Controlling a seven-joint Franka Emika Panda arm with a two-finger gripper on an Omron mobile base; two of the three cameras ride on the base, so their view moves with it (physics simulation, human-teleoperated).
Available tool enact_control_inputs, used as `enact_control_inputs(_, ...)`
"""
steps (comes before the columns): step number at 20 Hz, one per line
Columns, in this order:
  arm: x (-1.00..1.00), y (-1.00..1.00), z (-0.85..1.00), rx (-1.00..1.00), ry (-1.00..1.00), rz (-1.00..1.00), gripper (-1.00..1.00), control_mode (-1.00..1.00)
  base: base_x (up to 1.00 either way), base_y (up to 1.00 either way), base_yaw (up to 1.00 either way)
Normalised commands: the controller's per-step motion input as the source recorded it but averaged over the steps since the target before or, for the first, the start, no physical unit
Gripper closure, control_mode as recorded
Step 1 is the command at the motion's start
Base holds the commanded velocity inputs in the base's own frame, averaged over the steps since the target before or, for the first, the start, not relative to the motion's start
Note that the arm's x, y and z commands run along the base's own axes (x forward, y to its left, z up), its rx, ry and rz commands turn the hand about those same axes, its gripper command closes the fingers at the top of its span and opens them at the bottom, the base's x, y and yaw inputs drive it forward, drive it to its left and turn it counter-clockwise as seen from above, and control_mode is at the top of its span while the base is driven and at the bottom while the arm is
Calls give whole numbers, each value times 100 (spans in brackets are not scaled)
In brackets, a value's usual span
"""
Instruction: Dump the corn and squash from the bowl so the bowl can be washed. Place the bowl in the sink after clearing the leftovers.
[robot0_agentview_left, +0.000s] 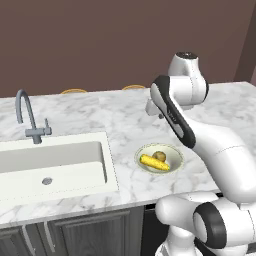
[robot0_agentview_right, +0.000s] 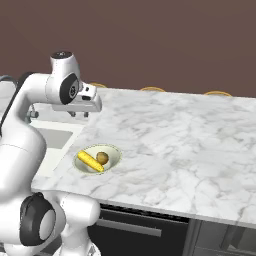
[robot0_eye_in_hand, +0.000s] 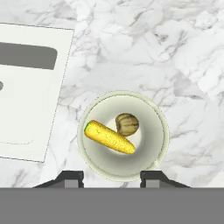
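Two leftovers lie in the bowl (robot0_eye_in_hand: 123, 135), a shallow round dish of pale cream-green with a thin green rim: the corn (robot0_eye_in_hand: 109, 137), a short yellow cob with a green tip, and the squash (robot0_eye_in_hand: 127, 124), a small round brownish-olive lump touching the cob's side. The bowl stands upright on the marble counter (robot0_agentview_left: 120, 120), near the right edge of the sink (robot0_agentview_left: 55, 165) and apart from it.

Seen from the hand, the gripper (robot0_eye_in_hand: 112, 178) hangs above the bowl with its fingertips (robot0_eye_in_hand: 72, 178) spread wide, empty, one toward each side of the near rim (nothing between them).

From the left base camera the whole white basin appears, with its round drain hole and the grey gooseneck faucet (robot0_agentview_left: 31, 119); the gripper itself is partly hidden behind the arm there. The right base camera instead shows the hand (robot0_agentview_right: 80, 106) from the side, well above the counter, and a long bare stretch of marble to the right.
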Motion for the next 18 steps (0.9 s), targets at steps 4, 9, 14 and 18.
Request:
enact_control_inputs(4, -39, -20, -5, 3, -2, -3, -100, -100, 0, 0, 0)
enact_control_inputs(9, -79, -84, -33, 16, 0, -20, -100, -100, 0, 0, 0)
enact_control_inputs(14, -40, -79, -63, 22, 1, -23, -100, -100, 0, 0, 0)
enact_control_inputs(18, 4, -34, -64, 11, 12, -22, -100, -100, 0, 0, 0)
